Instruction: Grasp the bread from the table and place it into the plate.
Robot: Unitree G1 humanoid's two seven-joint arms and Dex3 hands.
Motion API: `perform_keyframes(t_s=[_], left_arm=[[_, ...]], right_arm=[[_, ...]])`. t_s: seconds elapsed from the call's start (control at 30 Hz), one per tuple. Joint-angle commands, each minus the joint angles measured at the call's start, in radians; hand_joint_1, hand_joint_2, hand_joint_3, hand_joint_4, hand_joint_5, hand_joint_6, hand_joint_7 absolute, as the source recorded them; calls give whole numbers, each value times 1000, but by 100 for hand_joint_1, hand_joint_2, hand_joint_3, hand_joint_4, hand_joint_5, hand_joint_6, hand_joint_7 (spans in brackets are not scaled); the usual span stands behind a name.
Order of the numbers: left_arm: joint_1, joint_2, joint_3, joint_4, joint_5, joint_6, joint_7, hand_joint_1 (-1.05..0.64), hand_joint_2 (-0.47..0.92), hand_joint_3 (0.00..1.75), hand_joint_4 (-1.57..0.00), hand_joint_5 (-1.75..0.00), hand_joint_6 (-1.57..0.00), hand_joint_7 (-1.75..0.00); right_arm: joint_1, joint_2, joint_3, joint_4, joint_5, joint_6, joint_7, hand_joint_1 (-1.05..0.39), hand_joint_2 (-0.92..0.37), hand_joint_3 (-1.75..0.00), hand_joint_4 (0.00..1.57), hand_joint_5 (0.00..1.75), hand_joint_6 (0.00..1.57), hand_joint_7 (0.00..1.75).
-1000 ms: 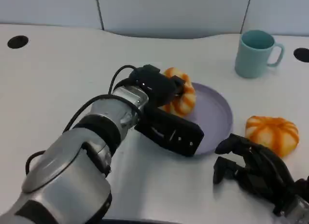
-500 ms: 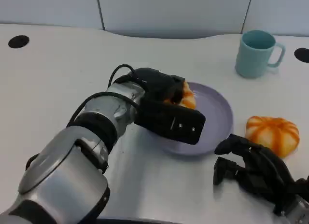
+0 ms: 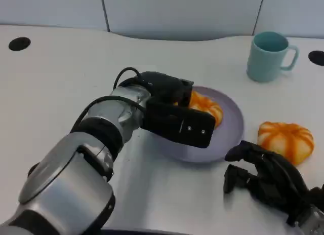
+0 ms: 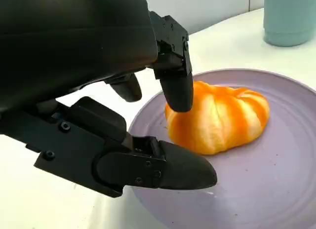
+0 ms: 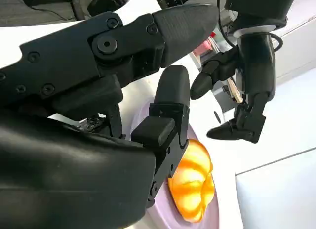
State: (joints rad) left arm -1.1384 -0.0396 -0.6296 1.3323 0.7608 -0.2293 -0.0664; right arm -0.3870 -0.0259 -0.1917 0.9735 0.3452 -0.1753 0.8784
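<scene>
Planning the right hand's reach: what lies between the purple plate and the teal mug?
Only bare white table between the round purple plate and the teal ceramic mug, per the head view.
</scene>
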Motion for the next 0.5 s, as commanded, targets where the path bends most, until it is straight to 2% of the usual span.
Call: perform_keyframes(t_s=[0.03, 0.07, 0.17, 0.27, 0.4, 0.5], left_arm=[[-28, 14, 4, -6, -7, -4, -11, -98, 92, 41, 0, -54, 0, -112], [-24, 18, 10, -8, -12, -5, -2, -98, 92, 41, 0, -53, 0, -112], [-8, 36, 46, -16, -46, -23, 27, -97, 92, 41, 0, -64, 0, -119], [18, 64, 115, -27, -115, -72, 37, -94, 92, 40, 0, -78, 0, -123], [47, 93, 195, -37, -204, -126, 1, -90, 92, 42, 0, -87, 0, -115], [93, 118, 272, -54, -289, -211, -14, -88, 92, 40, 0, -100, 0, -114]], right_arm=[[42, -6, 4, 23, -16, 32, -20, -49, -92, -7, 67, 159, 76, 96], [42, -7, 3, 17, -14, 47, -24, -49, -92, -7, 67, 160, 77, 96], [45, -7, 6, 30, -25, -14, -12, -49, -92, -12, 62, 163, 72, 100], [41, -10, 7, 38, -28, -9, -29, -50, -92, -8, 66, 161, 75, 100], [41, -18, 21, 43, -52, -64, -25, -54, -92, -11, 65, 159, 74, 100], [41, -24, 22, 41, -58, -65, -40, -54, -92, -12, 65, 158, 74, 102]])
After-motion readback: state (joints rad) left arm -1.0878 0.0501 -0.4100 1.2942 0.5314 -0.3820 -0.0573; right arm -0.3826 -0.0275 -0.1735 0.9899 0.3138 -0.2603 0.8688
